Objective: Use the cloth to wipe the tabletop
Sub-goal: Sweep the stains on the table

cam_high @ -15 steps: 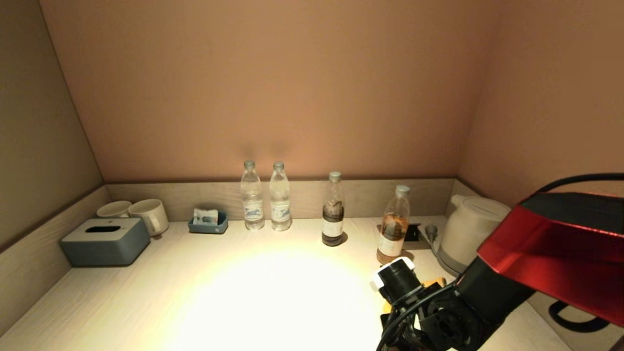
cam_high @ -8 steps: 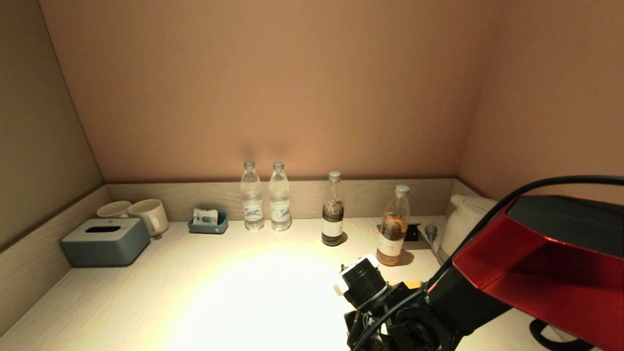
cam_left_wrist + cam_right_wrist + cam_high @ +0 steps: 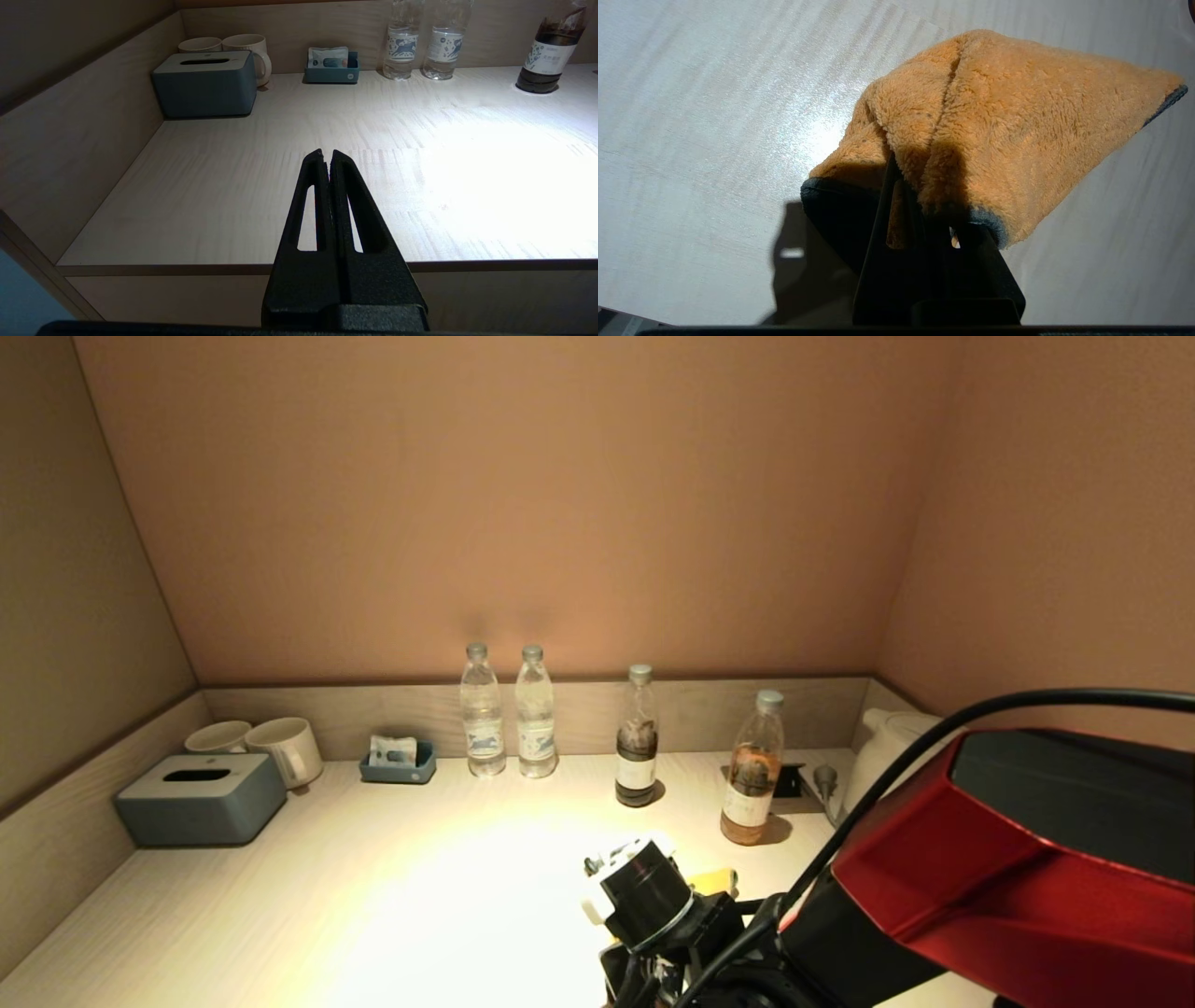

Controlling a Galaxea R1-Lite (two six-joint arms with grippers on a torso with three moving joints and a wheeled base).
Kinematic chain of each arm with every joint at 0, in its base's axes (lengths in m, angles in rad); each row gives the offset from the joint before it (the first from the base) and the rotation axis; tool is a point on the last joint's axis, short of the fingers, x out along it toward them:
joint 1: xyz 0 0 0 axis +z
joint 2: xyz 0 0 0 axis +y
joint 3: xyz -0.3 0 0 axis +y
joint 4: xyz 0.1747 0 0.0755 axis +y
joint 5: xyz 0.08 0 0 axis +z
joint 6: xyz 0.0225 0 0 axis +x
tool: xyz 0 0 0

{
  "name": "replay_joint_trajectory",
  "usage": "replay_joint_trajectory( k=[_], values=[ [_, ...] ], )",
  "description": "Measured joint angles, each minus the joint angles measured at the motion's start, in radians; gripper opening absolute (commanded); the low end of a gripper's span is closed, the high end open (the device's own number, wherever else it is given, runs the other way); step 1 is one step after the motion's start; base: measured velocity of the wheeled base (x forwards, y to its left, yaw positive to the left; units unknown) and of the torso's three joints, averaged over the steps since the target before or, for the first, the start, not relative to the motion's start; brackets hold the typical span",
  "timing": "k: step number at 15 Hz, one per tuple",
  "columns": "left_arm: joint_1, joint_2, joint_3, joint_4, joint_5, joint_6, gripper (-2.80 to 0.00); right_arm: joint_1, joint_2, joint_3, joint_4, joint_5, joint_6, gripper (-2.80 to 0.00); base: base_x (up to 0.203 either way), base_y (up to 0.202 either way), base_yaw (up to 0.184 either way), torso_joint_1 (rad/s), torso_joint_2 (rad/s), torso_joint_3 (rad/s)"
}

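The tabletop (image 3: 420, 868) is pale wood grain with a low raised rim. My right gripper (image 3: 920, 186) is shut on the orange cloth (image 3: 1008, 116), which has dark grey edging. It holds the cloth a little above the tabletop (image 3: 691, 116). In the head view only a yellow corner of the cloth (image 3: 714, 879) shows behind the right wrist (image 3: 644, 896), near the front middle and in front of the bottles. My left gripper (image 3: 327, 154) is shut and empty. It hangs at the front edge of the tabletop (image 3: 224, 186), on the left side.
Along the back rim stand a grey-blue tissue box (image 3: 201, 798), two mugs (image 3: 285, 747), a small blue tray (image 3: 400, 763), two water bottles (image 3: 509, 714), a dark bottle (image 3: 638, 742), an amber bottle (image 3: 752, 775) and a white kettle (image 3: 887, 747) by a plugged-in socket (image 3: 805, 779).
My right arm has moved to the left over the tabletop with the cloth, from in front of the amber bottle to in front of the dark bottle. The left arm has not moved.
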Motion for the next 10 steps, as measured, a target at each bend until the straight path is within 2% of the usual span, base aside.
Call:
replay_joint_trajectory(
  k=[10],
  values=[
    [0.000,0.000,0.000,0.000,0.000,0.000,-2.80,0.077,0.003,-0.007,-0.211,-0.012,-0.166,-2.80,0.000,0.000,0.000,0.000,0.00,0.000]
  ],
)
